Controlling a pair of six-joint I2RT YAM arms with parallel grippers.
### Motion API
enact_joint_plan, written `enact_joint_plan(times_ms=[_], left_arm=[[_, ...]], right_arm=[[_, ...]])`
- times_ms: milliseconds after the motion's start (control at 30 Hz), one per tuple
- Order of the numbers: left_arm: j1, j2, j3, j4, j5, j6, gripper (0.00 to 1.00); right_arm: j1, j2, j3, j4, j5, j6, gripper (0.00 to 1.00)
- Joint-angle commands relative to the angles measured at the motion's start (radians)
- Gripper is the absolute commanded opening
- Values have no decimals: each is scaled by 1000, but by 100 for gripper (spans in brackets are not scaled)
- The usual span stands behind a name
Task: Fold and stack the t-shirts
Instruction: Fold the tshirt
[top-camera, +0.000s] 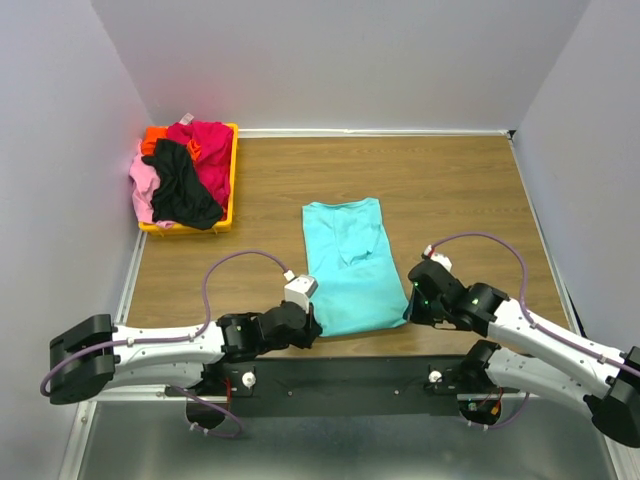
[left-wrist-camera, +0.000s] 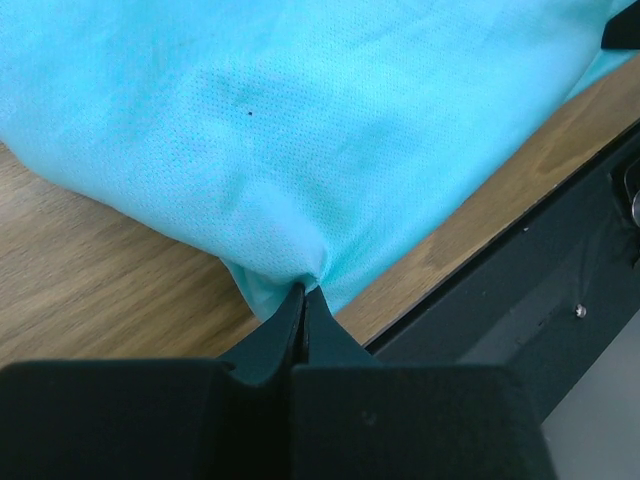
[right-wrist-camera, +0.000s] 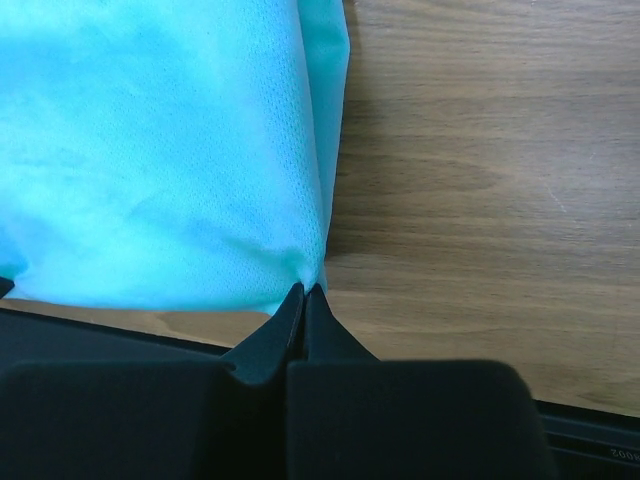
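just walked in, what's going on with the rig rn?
Both arms are working the turquoise t-shirt, which lies flat on the table as a long narrow strip. The left end effector is shut on its near left corner and the right end effector on its near right corner, both low at the table. The other t-shirts (black, magenta-red, pink, orange) sit crumpled in the yellow bin at far left, not yet folded.

Corners of the turquoise shirt (left-wrist-camera: 300, 130) disappear between the fingertips of the left claw (left-wrist-camera: 303, 292) and the right claw (right-wrist-camera: 303, 290). Ahead of each, the cloth runs out of view. Far beyond the left claw, the orange shirt (top-camera: 153, 136) lies mostly buried.
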Motion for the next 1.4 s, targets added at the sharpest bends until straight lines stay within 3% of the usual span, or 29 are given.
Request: enact_joint_plan(times_ms=[0, 33, 100, 167, 200, 267, 333, 467, 633, 833, 1000, 1367], left_arm=[[-6, 9, 24, -33, 11, -10, 0], [-6, 8, 26, -40, 5, -15, 13], [-6, 2, 35, -56, -13, -24, 26], [-8, -23, 38, -86, -50, -61, 56], [-6, -32, 38, -87, -62, -61, 56], [-6, -56, 32, -102, -85, -92, 75], [-6, -86, 34, -128, -139, -121, 83], [-5, -135, 37, -151, -249, -175, 84], [-5, -152, 18, -87, -220, -171, 84], [43, -98, 17, -71, -337, -213, 82], [179, -29, 1, 76, -282, -132, 79], [302, 126, 6, 308, -193, -17, 72]], right_arm=[[8, -1, 20, -62, 23, 19, 0], [11, 5, 9, -59, 8, 20, 0], [17, 8, 4, -56, 3, 22, 1], [21, 8, 9, -55, 15, 23, 1], [21, 6, 9, -55, 15, 25, 1], [23, 3, 6, -41, 14, 25, 1], [24, 2, 1, -19, 11, 26, 4], [24, 8, -13, 27, 3, 22, 4], [24, 17, -19, 50, -3, 14, 4], [24, 12, -22, 65, -2, 11, 4], [26, -1, -31, 79, -11, 9, 4], [26, -9, -34, 85, -6, 8, 4]])
